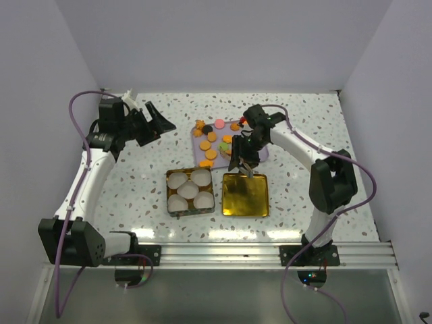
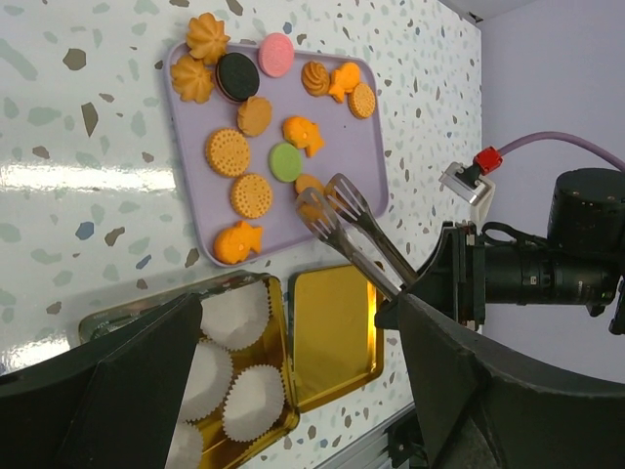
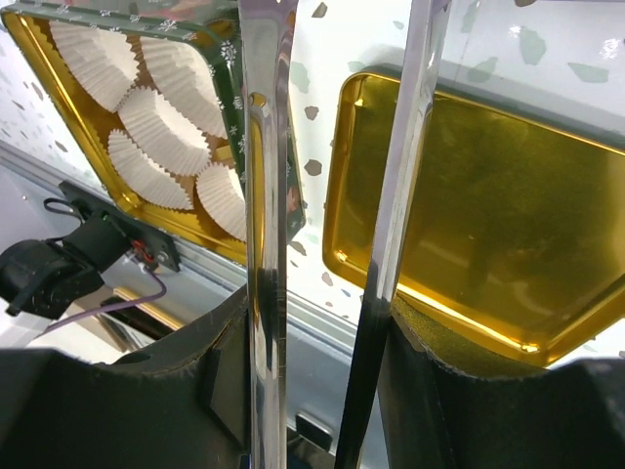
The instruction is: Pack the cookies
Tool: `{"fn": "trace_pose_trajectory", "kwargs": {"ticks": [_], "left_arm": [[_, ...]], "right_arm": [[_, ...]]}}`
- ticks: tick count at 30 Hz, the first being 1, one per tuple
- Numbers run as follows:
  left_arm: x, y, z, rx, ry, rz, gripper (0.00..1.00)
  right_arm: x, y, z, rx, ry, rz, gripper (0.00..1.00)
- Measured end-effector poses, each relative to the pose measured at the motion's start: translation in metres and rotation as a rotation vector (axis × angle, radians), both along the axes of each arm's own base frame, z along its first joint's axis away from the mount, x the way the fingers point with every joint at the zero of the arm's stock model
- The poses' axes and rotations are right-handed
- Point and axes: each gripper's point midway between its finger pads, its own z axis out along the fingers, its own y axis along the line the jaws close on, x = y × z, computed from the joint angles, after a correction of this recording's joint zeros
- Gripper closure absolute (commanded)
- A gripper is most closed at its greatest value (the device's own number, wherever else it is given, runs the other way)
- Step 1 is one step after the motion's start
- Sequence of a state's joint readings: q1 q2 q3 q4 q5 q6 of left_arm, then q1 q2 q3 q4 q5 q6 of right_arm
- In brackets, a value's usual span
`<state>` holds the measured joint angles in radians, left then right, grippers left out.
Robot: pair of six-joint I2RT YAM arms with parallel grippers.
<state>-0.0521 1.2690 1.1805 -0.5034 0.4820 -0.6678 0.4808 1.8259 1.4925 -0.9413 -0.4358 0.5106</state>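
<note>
Several cookies (image 1: pixel 211 154), mostly round and orange, lie on a purple tray (image 1: pixel 196 151). In the left wrist view they (image 2: pixel 229 151) show with one pink (image 2: pixel 276 54), one black (image 2: pixel 236 76) and one green (image 2: pixel 286 161). My right gripper (image 1: pixel 241 152) is shut on metal tongs (image 2: pixel 363 227). The tongs' heads rest at an orange cookie (image 2: pixel 311 207) on the tray's near edge; I cannot tell if it is pinched. The tongs' arms (image 3: pixel 266 195) cross the right wrist view, their tips out of frame. My left gripper (image 1: pixel 156 125) is open and empty, left of the tray.
A gold tin (image 1: pixel 169 197) with several white paper cups (image 1: pixel 190 191) stands in front of the tray. Its gold lid (image 1: pixel 245 196) lies right of it, under my right gripper. The metal rail (image 1: pixel 270 234) runs along the near edge. White walls close in the sides and back.
</note>
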Motion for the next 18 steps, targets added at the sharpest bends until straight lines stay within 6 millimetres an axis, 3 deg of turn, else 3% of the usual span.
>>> {"fn": "trace_pose_trajectory", "kwargs": {"ticks": [18], "left_arm": [[-0.0002,0.0002,-0.0003,0.005,-0.003,-0.004,0.14]], "right_arm": [[0.0093,-0.0062,-0.0034,0.005,0.008,-0.051,0.53]]}}
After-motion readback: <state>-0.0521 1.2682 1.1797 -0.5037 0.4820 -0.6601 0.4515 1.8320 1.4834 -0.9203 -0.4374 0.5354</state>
